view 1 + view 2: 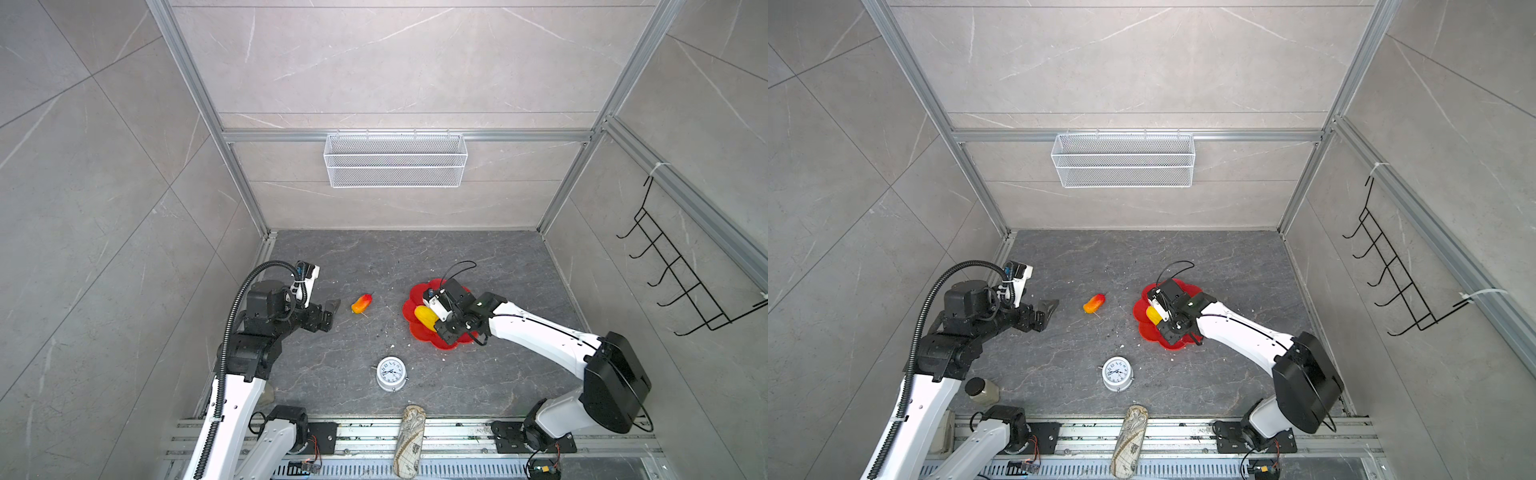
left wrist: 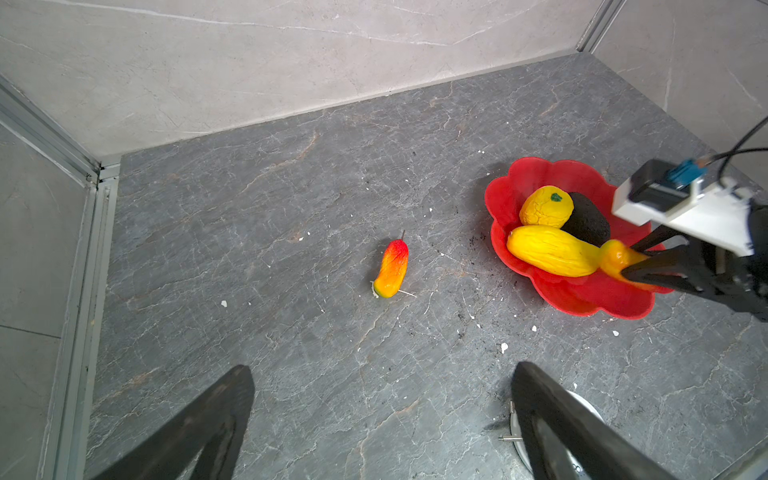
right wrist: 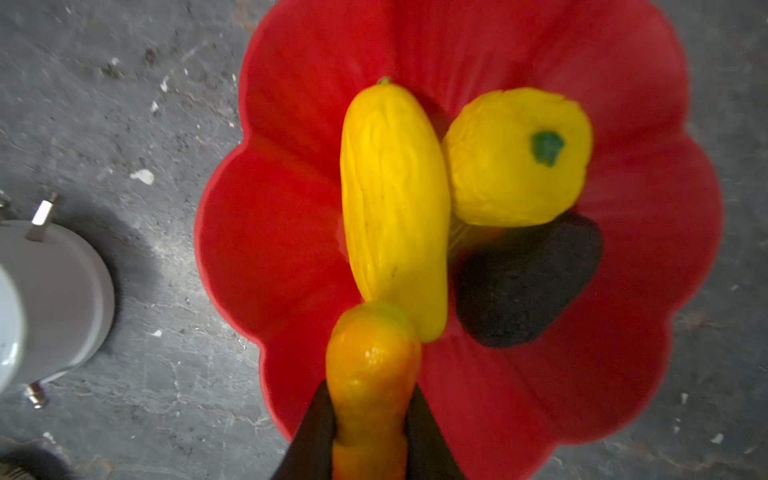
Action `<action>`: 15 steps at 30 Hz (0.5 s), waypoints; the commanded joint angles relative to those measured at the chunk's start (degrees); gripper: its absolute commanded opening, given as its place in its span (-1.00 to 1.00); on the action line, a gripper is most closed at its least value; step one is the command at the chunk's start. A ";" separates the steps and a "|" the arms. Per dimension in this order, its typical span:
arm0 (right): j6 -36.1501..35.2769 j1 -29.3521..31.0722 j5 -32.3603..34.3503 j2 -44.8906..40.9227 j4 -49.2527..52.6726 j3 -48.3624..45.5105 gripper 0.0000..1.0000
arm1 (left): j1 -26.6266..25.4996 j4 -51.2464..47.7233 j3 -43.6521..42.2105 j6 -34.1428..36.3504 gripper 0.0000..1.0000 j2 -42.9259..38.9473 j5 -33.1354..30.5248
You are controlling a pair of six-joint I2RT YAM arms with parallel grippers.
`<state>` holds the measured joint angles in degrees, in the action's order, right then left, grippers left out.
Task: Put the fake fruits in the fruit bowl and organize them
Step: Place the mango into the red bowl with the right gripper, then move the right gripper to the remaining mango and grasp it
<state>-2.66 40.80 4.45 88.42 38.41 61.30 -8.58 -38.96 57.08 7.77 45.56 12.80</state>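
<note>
Protruding from the right gripper [image 3: 370, 395], orange fruit [image 3: 372, 357] over fruit bowl [image 3: 270, 232]

The left arm [image 1: 232, 407] is bent forward on the left side, with the forearm levelled. The left gripper [image 1: 330, 314] is held with its jaws spread wide and nothing is gripped between them. The right arm [image 1: 540, 332] is stretched inward from the right, with the wrist pitched downward. The jaws of the right gripper [image 3: 370, 399] are clamped on an orange-red fruit [image 3: 374, 357].
</note>
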 commanded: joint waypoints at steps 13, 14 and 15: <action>-1.52 0.92 -3.17 2.19 1.15 4.90 0.37 | 0.36 0.75 0.28 1.37 1.00 -0.06 1.79; -1.65 1.09 -3.13 1.75 1.52 5.79 0.42 | 0.32 0.73 0.31 1.37 1.00 -0.02 1.75; -1.73 1.25 -3.20 1.42 1.83 6.77 0.46 | 0.32 0.72 0.30 1.36 1.00 0.03 1.79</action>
<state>-4.12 41.52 0.86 92.44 39.40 64.51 -8.58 -38.96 57.08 7.77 45.60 13.67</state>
